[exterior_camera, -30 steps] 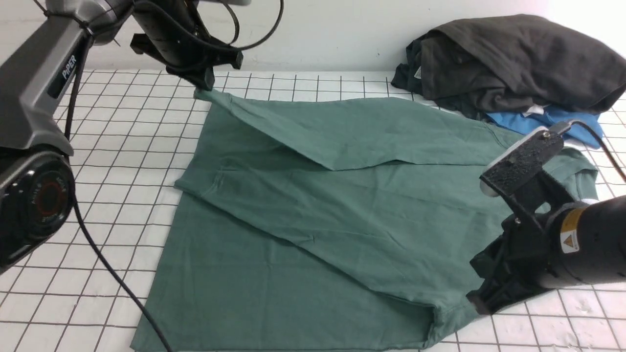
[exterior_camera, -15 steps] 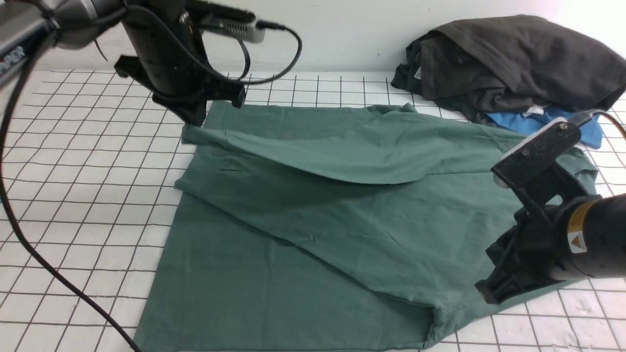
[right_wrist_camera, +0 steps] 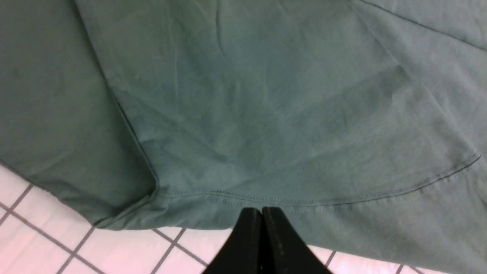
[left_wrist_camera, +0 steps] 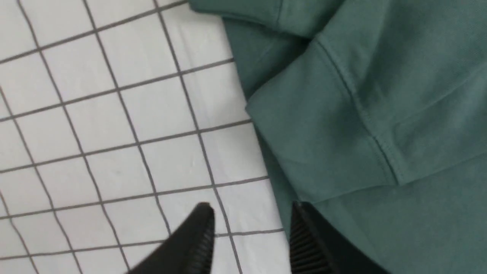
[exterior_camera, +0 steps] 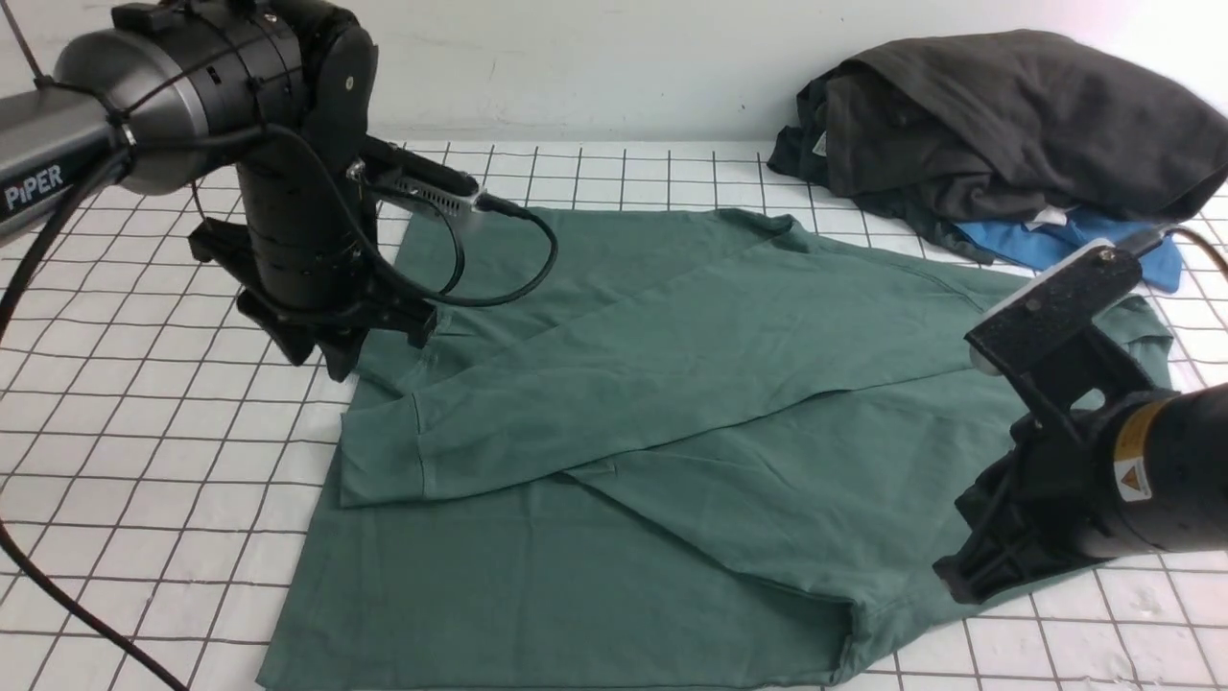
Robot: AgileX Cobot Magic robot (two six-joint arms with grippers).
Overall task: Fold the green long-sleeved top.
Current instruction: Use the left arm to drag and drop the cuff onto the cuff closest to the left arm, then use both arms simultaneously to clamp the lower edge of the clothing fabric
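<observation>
The green long-sleeved top [exterior_camera: 672, 403] lies spread on the gridded table. One sleeve is laid slantwise across its body, and the cuff [exterior_camera: 379, 461] rests near its left edge. My left gripper [exterior_camera: 338, 369] hovers just behind that cuff, at the garment's left edge. In the left wrist view the left gripper [left_wrist_camera: 251, 219] is open with only table between its fingers, and the cuff [left_wrist_camera: 323, 152] lies free just ahead. My right gripper [exterior_camera: 952, 583] is shut at the top's near right hem. In the right wrist view the right gripper [right_wrist_camera: 261, 210] has its tips over the stitched hem [right_wrist_camera: 342, 199], holding nothing.
A dark charcoal garment [exterior_camera: 1007, 115] is heaped at the back right, with a blue garment [exterior_camera: 1055, 240] beneath it touching the top's far right corner. The white wall runs along the back. Gridded table [exterior_camera: 173, 461] shows to the left of the top.
My left gripper came down and forward with the sleeve cuff, then opened and let it go. The sleeve now lies flat across the body. The right arm barely moved.
</observation>
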